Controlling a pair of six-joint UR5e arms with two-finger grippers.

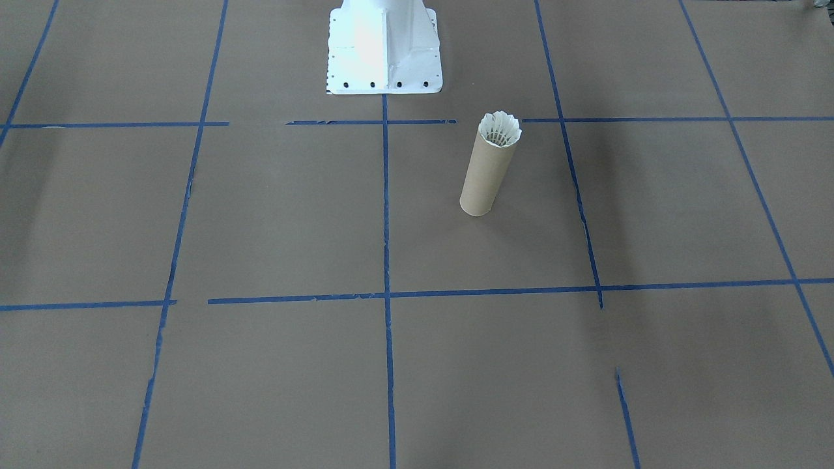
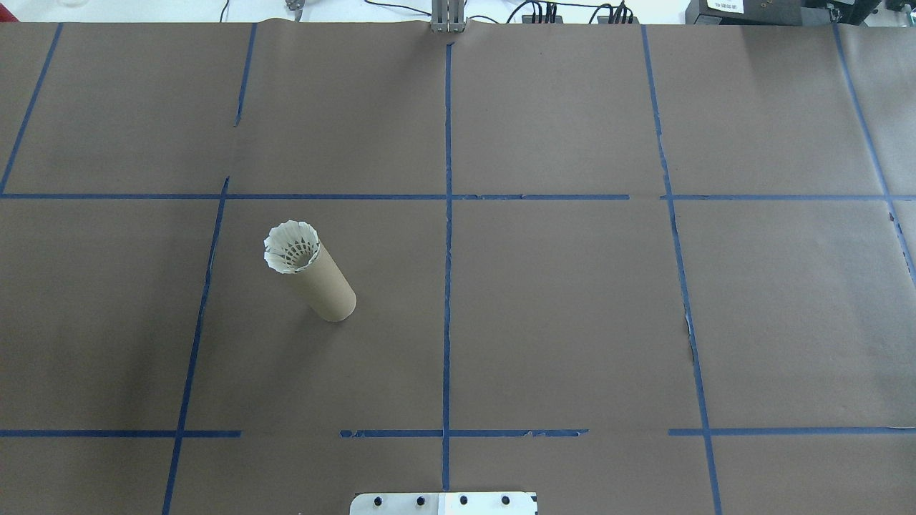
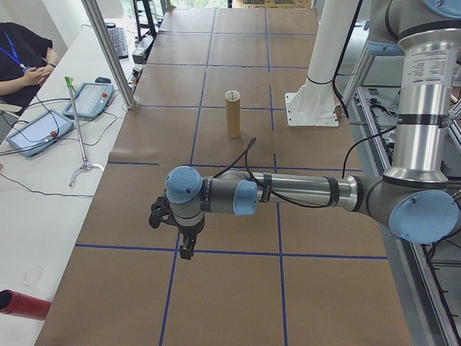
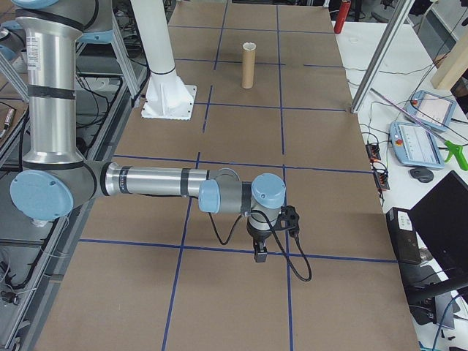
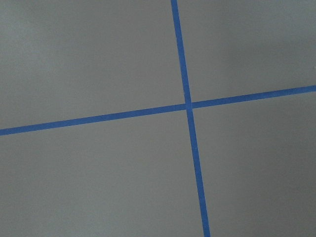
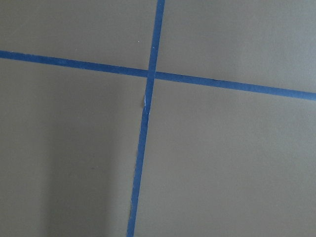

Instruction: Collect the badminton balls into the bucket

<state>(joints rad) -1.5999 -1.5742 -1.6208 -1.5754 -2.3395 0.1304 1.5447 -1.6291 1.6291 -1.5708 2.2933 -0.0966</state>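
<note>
Your shuttlecock [image 2: 291, 247] sits feathers-up in the mouth of the upright bucket [image 2: 325, 284], left of centre in the overhead frame, left gripper [image 3: 185, 244] and right gripper [image 4: 259, 250] well apart from it, jaw state cannot be told.

Count on table: one bucket [image 2: 322, 279], a brown cardboard tube, upright. One badminton ball [image 2: 291, 246], white feathers showing at the tube's mouth. One white pedestal base [image 1: 383, 49]. Two robot arms, one per side view. On the operators' bench: two tablet-like pendants [image 3: 37, 132] [image 3: 90, 99] and one person [image 3: 21, 58] seated.
</note>
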